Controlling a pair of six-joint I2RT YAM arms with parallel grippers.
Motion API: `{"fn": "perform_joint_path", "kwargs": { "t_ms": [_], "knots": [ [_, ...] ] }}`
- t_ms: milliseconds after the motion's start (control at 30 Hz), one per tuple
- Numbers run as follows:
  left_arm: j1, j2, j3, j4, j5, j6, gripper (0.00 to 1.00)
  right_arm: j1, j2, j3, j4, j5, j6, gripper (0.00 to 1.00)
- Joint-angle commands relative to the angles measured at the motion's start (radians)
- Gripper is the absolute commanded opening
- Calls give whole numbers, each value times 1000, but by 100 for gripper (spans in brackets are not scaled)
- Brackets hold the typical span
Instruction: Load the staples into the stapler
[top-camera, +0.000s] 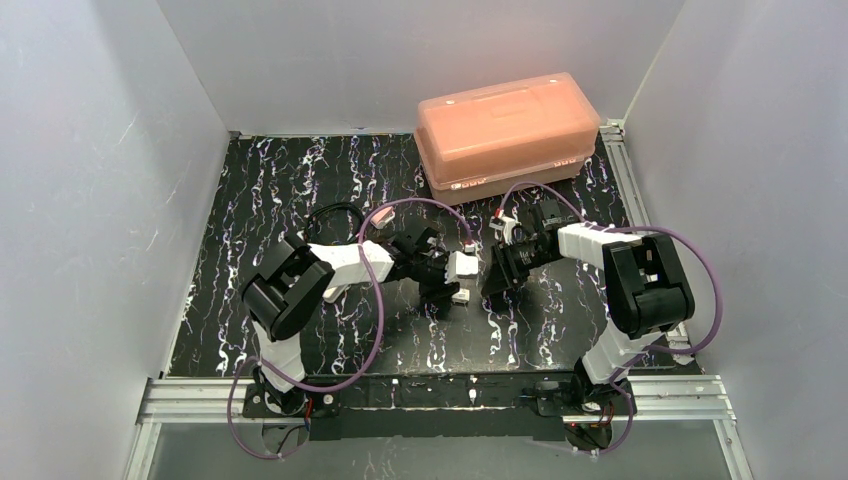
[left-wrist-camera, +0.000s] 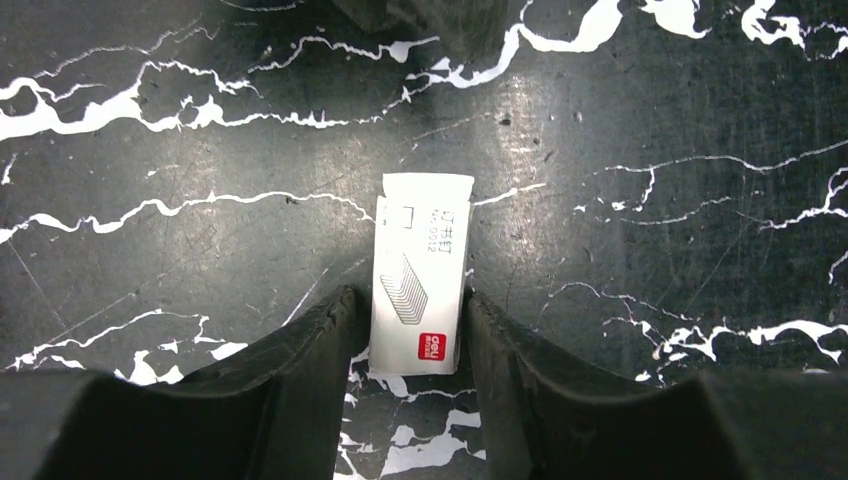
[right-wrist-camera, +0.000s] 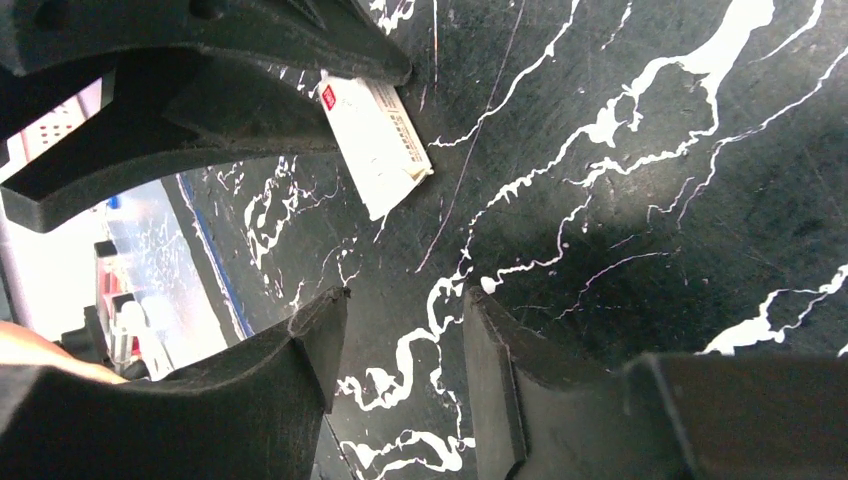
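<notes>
A small white staples packet (left-wrist-camera: 420, 275) with a red logo lies flat on the black marbled table (left-wrist-camera: 650, 200). My left gripper (left-wrist-camera: 410, 298) is down over its near end, one black finger beside each long side. The right wrist view shows the same packet (right-wrist-camera: 375, 140) sticking out from between the left fingers (right-wrist-camera: 250, 100). My right gripper (right-wrist-camera: 405, 300) hovers just beside it, open, with only table between its fingers. From above, both grippers meet mid-table, left (top-camera: 445, 285) and right (top-camera: 497, 290), with the packet (top-camera: 460, 296) between them. The stapler is on the table behind my left arm, and the staples are hidden inside the packet.
An orange lidded plastic box (top-camera: 505, 130) stands at the back of the table, right of centre. White walls close the table in on the left, back and right. Purple cables loop around both arms.
</notes>
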Motion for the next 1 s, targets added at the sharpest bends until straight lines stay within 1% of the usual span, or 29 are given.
{"fn": "perform_joint_path", "kwargs": {
  "t_ms": [0,167,300,433,700,967],
  "knots": [
    [-5,-11,-50,82,-51,-54,41,-4,-7,-32,131,-19,104,53],
    [-6,-6,-58,111,-114,-145,34,-5,39,-46,234,4,202,51],
    [-5,-13,-88,170,-135,-220,31,-2,97,-47,306,6,263,49],
    [-6,-26,-139,245,-139,-244,31,4,136,-46,347,14,290,46],
    [-6,-37,-242,428,-148,-281,29,14,188,-40,387,19,315,43],
    [-7,-28,-262,467,-153,-277,29,14,237,-37,428,3,338,40]
  ]
}}
